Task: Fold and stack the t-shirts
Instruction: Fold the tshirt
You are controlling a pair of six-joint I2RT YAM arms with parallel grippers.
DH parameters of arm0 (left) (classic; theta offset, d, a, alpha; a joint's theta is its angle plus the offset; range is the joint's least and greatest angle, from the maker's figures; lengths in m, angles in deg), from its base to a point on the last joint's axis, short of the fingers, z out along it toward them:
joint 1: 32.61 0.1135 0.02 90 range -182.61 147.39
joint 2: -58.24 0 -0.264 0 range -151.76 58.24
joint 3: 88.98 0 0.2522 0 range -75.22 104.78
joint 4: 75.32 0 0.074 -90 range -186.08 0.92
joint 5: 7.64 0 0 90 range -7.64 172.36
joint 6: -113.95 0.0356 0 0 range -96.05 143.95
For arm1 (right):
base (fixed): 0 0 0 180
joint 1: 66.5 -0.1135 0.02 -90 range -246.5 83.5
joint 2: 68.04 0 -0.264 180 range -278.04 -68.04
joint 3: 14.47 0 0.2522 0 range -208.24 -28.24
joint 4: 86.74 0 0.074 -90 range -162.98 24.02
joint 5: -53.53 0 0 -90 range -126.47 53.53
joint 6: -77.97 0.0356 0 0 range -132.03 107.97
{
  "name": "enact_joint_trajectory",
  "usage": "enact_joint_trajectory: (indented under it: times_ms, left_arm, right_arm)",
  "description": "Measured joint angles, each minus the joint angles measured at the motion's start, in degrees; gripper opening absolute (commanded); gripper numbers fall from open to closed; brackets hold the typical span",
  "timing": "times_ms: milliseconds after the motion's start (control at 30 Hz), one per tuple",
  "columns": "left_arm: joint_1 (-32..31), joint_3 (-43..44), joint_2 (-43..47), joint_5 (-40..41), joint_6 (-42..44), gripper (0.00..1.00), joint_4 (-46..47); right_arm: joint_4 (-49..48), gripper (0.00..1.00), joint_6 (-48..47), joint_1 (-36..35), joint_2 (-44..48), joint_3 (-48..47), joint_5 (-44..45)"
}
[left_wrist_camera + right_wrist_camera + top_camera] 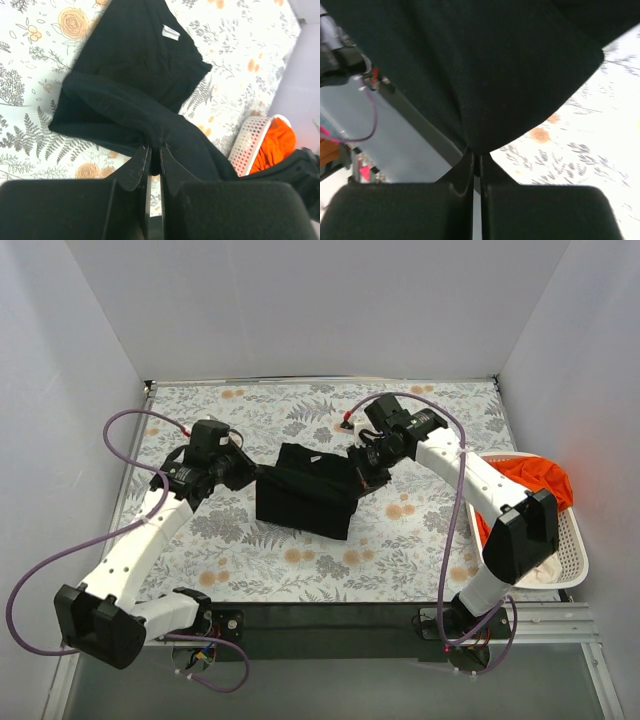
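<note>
A black t-shirt (pixel 306 498) hangs partly folded over the middle of the flowered table, stretched between both arms. My left gripper (pixel 246 472) is shut on its left edge; in the left wrist view the cloth (pixel 135 95) bunches into the pinched fingertips of the left gripper (pixel 155 148), and a white label (pixel 170 32) shows. My right gripper (pixel 362 478) is shut on the right edge; the black cloth (pixel 470 65) fills the upper right wrist view above the right gripper (pixel 477 156). An orange t-shirt (pixel 532 480) lies in the basket, with cream cloth (pixel 545 570) at its near end.
A white slatted plastic basket (pixel 572 540) stands at the right table edge, beside the right arm's elbow (pixel 520 530). White walls close the back and both sides. Purple cables (pixel 60 550) loop off the left arm.
</note>
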State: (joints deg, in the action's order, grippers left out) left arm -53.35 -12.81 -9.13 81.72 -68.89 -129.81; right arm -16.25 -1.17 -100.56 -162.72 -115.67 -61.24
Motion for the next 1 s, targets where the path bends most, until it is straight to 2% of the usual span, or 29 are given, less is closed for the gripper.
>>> enact_joint_trajectory:
  times_ms: [200, 400, 867, 1000]
  left_arm:
    - [0.02, -1.68, 6.86, -0.39, -0.57, 0.0, -0.46]
    - [0.09, -3.89, 9.9, -1.07, -1.49, 0.0, -0.85]
    - [0.37, -4.7, 13.84, -1.57, -2.64, 0.0, -2.34]
    - [0.37, -4.7, 13.99, -0.11, -2.67, 0.0, -2.56]
  right_arm:
    - [-5.53, 0.01, 2.14, -0.09, 6.29, 7.02, -8.44]
    - [-8.98, 0.01, 4.13, -0.11, 8.96, 10.56, -13.05]
    - [-20.9, 0.01, 11.89, -6.19, 9.99, 17.07, -16.59]
    - [-22.67, 0.01, 12.68, -5.95, 10.01, 17.53, -15.93]
